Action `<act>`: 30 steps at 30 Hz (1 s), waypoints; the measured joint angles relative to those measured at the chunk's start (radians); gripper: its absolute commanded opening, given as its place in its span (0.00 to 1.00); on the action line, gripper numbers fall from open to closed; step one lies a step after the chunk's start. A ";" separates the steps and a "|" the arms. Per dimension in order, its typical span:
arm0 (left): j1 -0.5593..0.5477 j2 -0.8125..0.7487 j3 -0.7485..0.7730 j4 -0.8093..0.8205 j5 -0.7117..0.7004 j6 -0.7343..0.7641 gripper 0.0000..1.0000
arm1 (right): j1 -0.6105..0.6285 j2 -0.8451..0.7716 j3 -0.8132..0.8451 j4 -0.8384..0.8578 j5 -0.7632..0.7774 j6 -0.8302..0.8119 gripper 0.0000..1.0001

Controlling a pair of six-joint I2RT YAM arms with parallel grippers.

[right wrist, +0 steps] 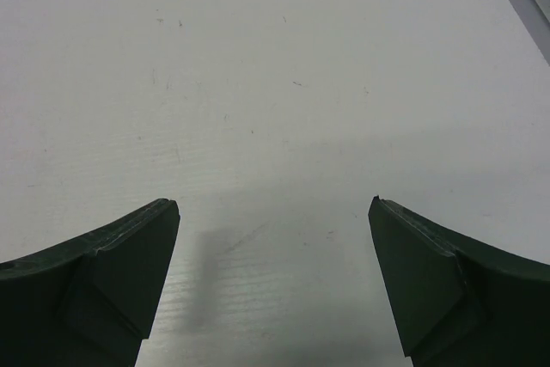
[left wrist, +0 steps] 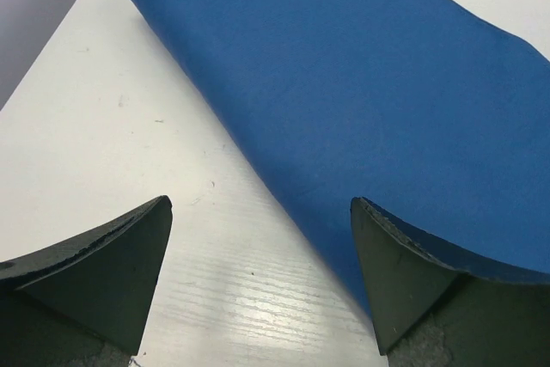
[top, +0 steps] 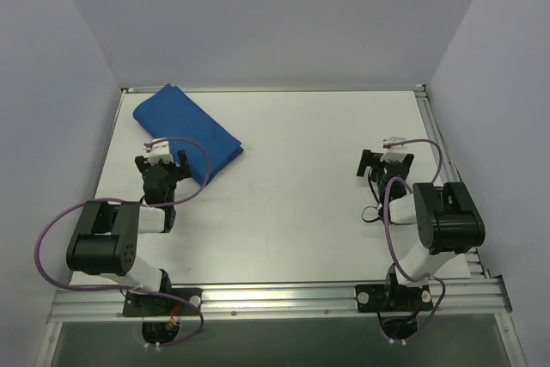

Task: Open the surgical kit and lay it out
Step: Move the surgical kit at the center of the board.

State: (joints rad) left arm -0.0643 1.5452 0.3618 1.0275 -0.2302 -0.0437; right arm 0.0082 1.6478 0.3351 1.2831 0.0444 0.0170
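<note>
Closest to us, in the left wrist view, are the two dark fingers [left wrist: 112,264] of the left gripper [left wrist: 260,212]. They stand wide apart and hold nothing. The finger on the right side of that view sits in front of the near edge of the blue cloth wrap [left wrist: 369,83] of the surgical kit. We cannot tell if it touches the cloth. The other finger is over the bare white table [left wrist: 103,126].

The blue cloth wrap is folded shut into a flat, smooth bundle. We see only cloth, nothing from inside it. From above, it lies in the far left part of the table, turned at a slant. One end is close to the far left corner and the other end points toward the middle. The left gripper is right at the near long edge of the bundle.

The right gripper [right wrist: 273,204] is over on the right side of the table, well apart from the wrap. Its fingers are spread wide too, and they hold nothing. Under them we see only white table with a soft grey shadow.

Purple cables [top: 51,238] loop around both arms. A metal rail [top: 284,298] runs along the near edge, where the arms are bolted. Pale grey walls [top: 275,15] stand around the table
</note>
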 measured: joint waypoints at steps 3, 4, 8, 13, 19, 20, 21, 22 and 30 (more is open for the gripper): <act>0.000 0.000 0.000 0.003 -0.016 -0.001 0.94 | 0.000 0.000 0.000 0.000 0.005 -0.006 1.00; 0.000 0.000 -0.003 0.012 -0.031 -0.002 0.94 | 0.000 0.000 0.000 0.000 0.005 -0.008 1.00; 0.000 -0.061 -0.037 0.006 -0.090 -0.008 0.94 | 0.000 0.000 0.000 0.000 0.005 -0.013 1.00; -0.014 -0.302 0.008 -0.251 -0.288 -0.113 0.94 | 0.044 -0.024 0.008 -0.029 0.126 -0.020 1.00; -0.011 -0.430 0.279 -0.755 -0.591 -0.481 0.94 | 0.183 -0.179 0.224 -0.384 0.303 0.068 1.00; -0.009 -0.436 0.319 -0.840 -0.613 -0.543 0.94 | 0.183 -0.192 0.299 -0.467 0.288 0.101 1.00; -0.007 -0.443 0.349 -0.916 -0.622 -0.608 0.94 | 0.180 -0.199 0.368 -0.526 0.268 0.135 1.00; -0.003 -0.452 0.372 -0.993 -0.621 -0.667 0.94 | 0.175 -0.206 0.423 -0.558 0.230 0.167 1.00; 0.034 -0.635 0.375 -1.229 -0.387 -0.742 0.94 | 0.153 0.019 0.548 -0.480 -0.232 0.536 1.00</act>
State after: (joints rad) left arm -0.0303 0.9100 0.7364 -0.2016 -0.6174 -0.7860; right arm 0.1616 1.6669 0.8833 0.8032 -0.1875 0.5529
